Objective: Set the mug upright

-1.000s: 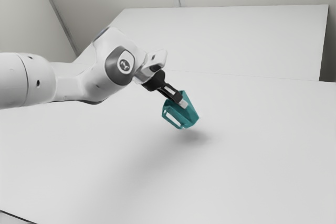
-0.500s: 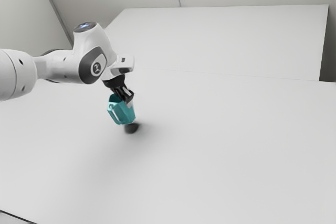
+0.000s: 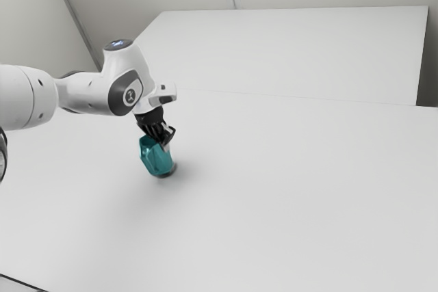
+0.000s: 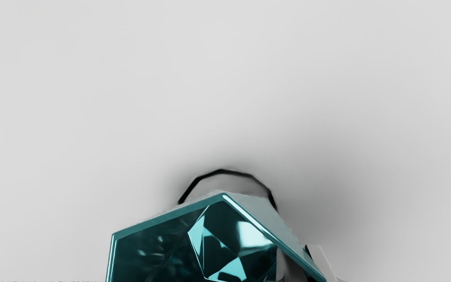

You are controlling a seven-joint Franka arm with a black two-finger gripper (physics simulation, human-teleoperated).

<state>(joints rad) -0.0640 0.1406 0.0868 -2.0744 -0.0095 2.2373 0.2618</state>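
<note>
The mug [image 3: 155, 160] is teal, with pale aqua facets inside. The table [image 3: 287, 189] is light grey, the arm [image 3: 90, 92] white, the gripper [image 3: 165, 146] black.

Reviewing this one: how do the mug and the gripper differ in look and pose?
Colour: the mug is glossy teal; the gripper is mostly black with pale fingertips.
Shape: the mug is a faceted, hollow vessel; the gripper has two slim fingers.
Direction: the mug's mouth faces mostly up; the gripper points mostly down.
Shared: both lean in the exterior view.
</note>
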